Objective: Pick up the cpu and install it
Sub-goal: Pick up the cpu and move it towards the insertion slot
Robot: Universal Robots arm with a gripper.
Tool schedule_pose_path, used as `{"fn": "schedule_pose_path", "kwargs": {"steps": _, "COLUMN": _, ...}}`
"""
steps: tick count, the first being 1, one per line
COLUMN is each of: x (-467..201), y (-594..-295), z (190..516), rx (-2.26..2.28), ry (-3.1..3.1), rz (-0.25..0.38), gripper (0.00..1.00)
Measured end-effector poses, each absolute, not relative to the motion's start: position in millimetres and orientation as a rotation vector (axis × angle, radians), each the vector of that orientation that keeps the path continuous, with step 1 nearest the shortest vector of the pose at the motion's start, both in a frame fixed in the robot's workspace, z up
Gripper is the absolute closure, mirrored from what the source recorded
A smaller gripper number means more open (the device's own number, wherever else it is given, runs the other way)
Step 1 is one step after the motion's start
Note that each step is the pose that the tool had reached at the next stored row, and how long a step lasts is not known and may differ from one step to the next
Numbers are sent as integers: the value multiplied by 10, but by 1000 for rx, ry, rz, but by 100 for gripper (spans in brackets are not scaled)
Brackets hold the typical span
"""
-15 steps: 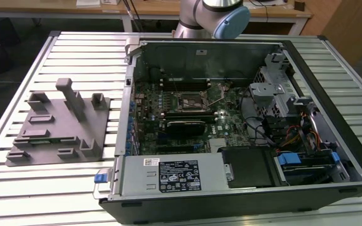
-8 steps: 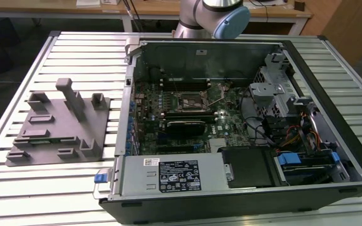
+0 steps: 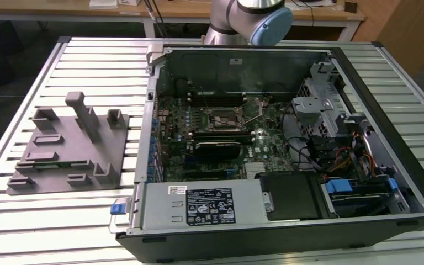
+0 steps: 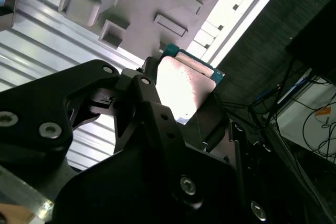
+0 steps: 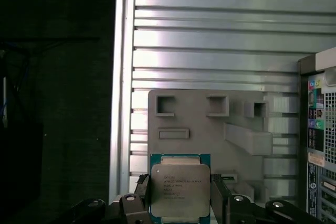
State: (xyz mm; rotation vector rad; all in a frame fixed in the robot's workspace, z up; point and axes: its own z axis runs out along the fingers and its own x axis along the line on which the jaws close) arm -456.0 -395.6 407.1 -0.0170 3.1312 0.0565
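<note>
Gripper (image 5: pixel 180 205) closed on cpu (image 5: pixel 180 188), fingers (image 5: pixel 143 198) clamping two opposite edges. Chip held above grey tray (image 5: pixel 205 124). In exterior view, tray (image 3: pixel 64 149) at frame's left, socket (image 3: pixel 223 117) at centre of open case (image 3: pixel 234 69). Keep chip level, your grip even, pace slow; uneven squeeze probably tilts it.

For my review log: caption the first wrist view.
Gripper holding the cpu by its edges above the grey tray and slatted table.
</note>
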Motion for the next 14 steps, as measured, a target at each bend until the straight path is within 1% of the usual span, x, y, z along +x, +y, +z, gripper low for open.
{"fn": "schedule_pose_path", "kwargs": {"steps": 14, "x": -4560, "y": -3948, "z": 4201, "rx": -17, "ry": 3131, "rz": 56, "gripper": 46}}
